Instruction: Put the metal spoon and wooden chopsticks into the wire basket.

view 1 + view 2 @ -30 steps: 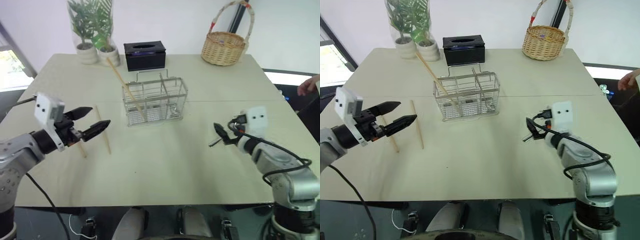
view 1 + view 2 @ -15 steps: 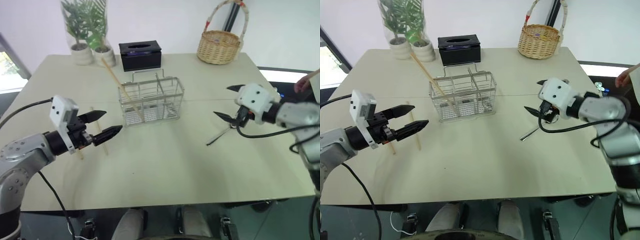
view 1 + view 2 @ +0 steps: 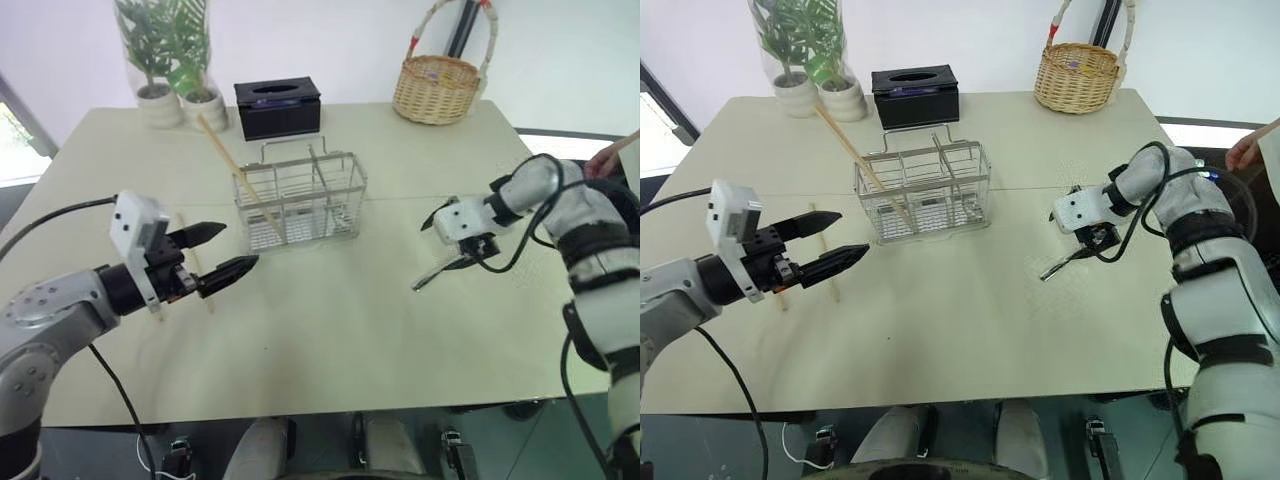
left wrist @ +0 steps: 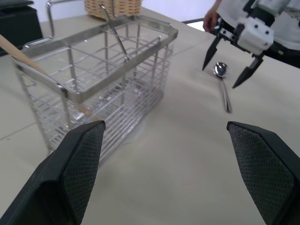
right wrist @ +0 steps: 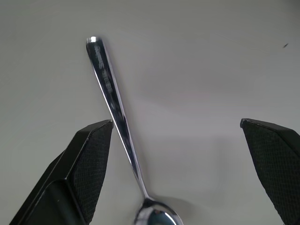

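metal spoon (image 5: 117, 117) lies flat near the table's right edge, so i point my open right gripper (image 3: 455, 240) down over it.

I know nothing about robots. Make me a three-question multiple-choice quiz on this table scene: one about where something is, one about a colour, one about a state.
1. Where does the small shiny metal spoon lie?
A. in the silver wire basket
B. on the table below the right gripper
C. in the woven wicker basket

2. What colour is the tissue box behind the silver wire basket?
A. black
B. red
C. white

3. How are the left gripper's fingers?
A. shut on a chopstick
B. shut on nothing
C. open, holding nothing

Answers: 1 B, the spoon rests on the table under the right gripper. 2 A, the box is black. 3 C, its fingers stand apart with nothing between them.
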